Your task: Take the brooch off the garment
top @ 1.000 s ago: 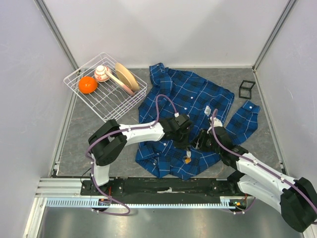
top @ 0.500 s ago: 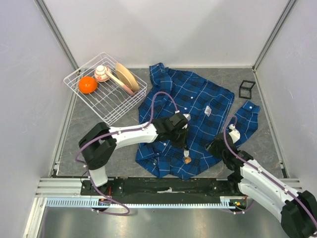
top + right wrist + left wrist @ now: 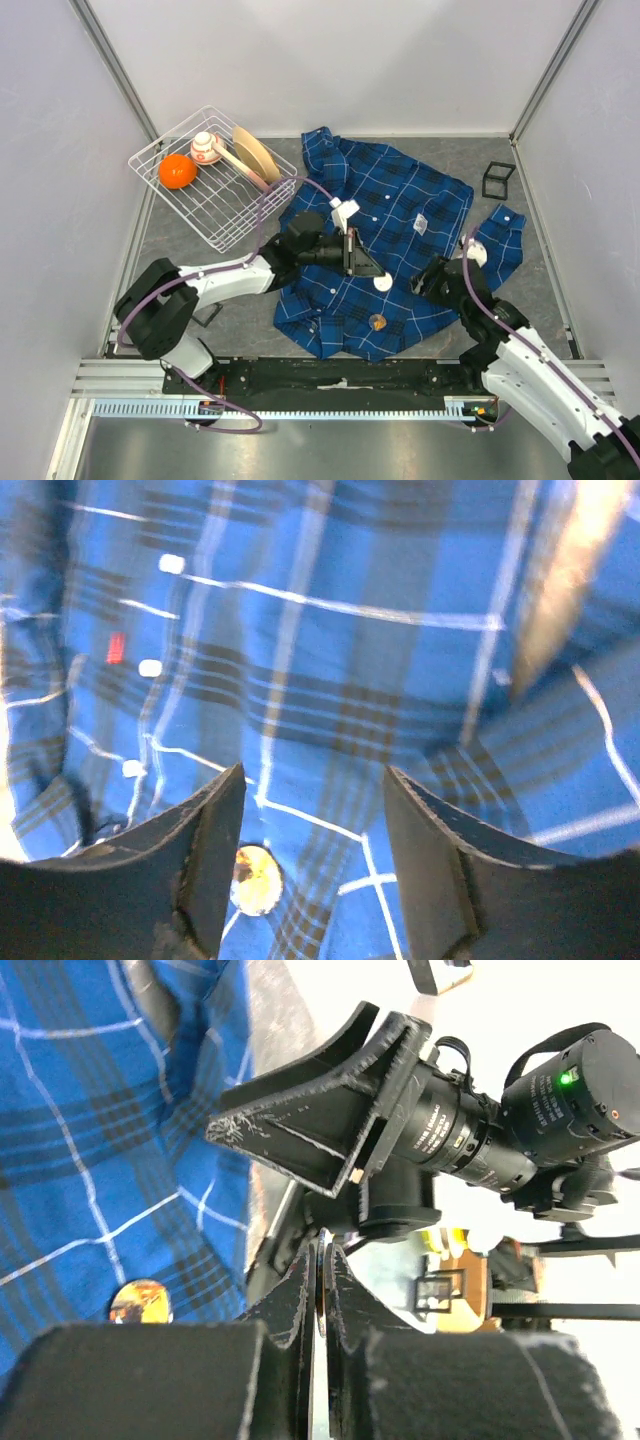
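White wire basket (image 3: pixel 215 215) (orange (image 3: pixel 177 171), tan plate (image 3: pixel 257 153) inside); black frame cube (image 3: pixel 498 180) well apart.

The left gripper (image 3: pixel 372 268) has lifted from the lower centre of the garment (image 3: pixel 400 200) and swung toward frame centre, its elbow dropping to the lower left. Within 1 second the right gripper (image 3: pixel 425 283) withdrew rightward.
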